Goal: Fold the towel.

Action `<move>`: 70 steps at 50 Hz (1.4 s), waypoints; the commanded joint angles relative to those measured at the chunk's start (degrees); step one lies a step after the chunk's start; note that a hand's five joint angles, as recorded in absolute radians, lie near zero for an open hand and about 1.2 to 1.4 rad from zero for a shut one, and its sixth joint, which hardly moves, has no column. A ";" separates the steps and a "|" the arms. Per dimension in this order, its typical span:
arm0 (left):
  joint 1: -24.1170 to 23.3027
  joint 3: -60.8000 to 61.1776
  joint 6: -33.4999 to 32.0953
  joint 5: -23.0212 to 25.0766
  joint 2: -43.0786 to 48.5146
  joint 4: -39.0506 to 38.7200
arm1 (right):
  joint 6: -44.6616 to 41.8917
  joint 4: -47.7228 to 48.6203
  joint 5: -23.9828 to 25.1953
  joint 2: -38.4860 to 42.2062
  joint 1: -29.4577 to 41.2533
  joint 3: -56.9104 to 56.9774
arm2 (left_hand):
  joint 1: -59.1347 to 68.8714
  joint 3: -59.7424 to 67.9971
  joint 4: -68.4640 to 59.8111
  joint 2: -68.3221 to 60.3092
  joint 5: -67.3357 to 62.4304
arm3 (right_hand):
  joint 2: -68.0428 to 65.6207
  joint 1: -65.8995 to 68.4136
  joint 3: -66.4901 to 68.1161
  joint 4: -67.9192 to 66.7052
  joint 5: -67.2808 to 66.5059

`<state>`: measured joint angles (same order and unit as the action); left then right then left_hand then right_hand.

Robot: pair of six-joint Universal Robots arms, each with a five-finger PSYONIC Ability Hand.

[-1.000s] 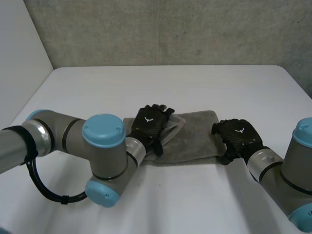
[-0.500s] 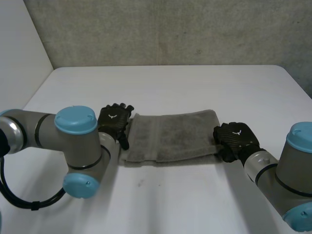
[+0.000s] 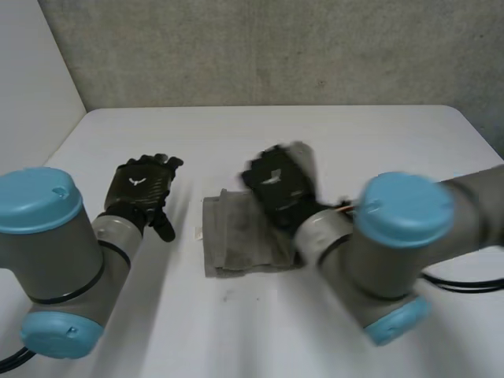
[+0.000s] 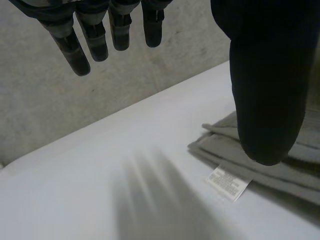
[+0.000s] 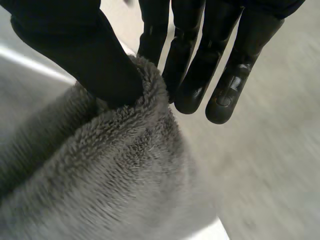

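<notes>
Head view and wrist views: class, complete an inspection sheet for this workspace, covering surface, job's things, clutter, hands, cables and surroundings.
Surface: white table, with the towel near its middle.
Job's things: grey towel, partly folded; white label at its edge nearest the left hand.
Clutter: nothing seen.
Hands: left hand open, beside the towel, not touching it; right hand pinches a towel edge between thumb and fingers.
Cables: nothing seen on the towel.
Surroundings: grey wall behind the table.

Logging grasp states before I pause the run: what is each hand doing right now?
Left hand: open, fingers straight, holding nothing, beside the towel.
Right hand: shut on the towel, pinching a fold between thumb and fingers.
</notes>
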<state>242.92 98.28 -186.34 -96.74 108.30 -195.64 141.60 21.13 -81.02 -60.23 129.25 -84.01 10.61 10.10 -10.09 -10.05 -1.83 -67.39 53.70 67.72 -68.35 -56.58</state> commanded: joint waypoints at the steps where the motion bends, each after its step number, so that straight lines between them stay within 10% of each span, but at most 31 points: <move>1: 2.91 2.17 0.01 0.32 -0.63 0.00 | 0.17 -0.21 6.38 11.35 9.79 5.17 | -0.23 0.28 -0.29 -0.33 1.44 | -12.61 26.30 12.28 -11.65 -13.42; 7: 3.26 1.48 0.36 0.32 -0.72 0.00 | 0.34 0.14 6.40 11.72 9.88 6.76 | -0.56 -0.06 0.05 0.00 1.78 | 0.79 12.90 -1.11 1.74 -0.02; 12: 2.57 -0.71 2.90 0.67 -0.72 -0.09 | 9.62 -0.38 1.67 4.27 7.61 6.67 | -0.56 -0.06 0.05 0.00 1.78 | 57.39 -43.70 -57.72 58.35 56.58; 25: -3.33 -13.65 14.07 4.54 6.57 1.75 | 37.34 -15.48 -0.64 1.42 -3.38 9.65 | 0.44 0.95 -0.96 -1.01 0.77 | 57.39 -43.70 -57.72 58.35 56.58; 45: -3.86 -16.81 11.71 5.51 19.06 8.87 | 31.81 -22.88 1.30 15.59 -7.70 18.27 | -0.40 0.11 -0.12 -0.17 1.61 | 57.39 -43.70 -57.72 58.35 56.58; 70: 4.57 -26.65 4.40 5.86 -10.38 28.63 | 22.76 -25.25 -6.61 -13.76 -14.63 16.26 | -0.56 -0.06 0.05 0.00 1.78 | 57.39 -43.70 -57.72 58.35 56.58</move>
<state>244.47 75.97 -182.15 -90.99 104.82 -176.68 168.36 -2.48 -87.22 -68.80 118.11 -65.58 10.22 9.53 -9.62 -9.46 -1.80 -12.75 12.05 12.20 -13.43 -2.59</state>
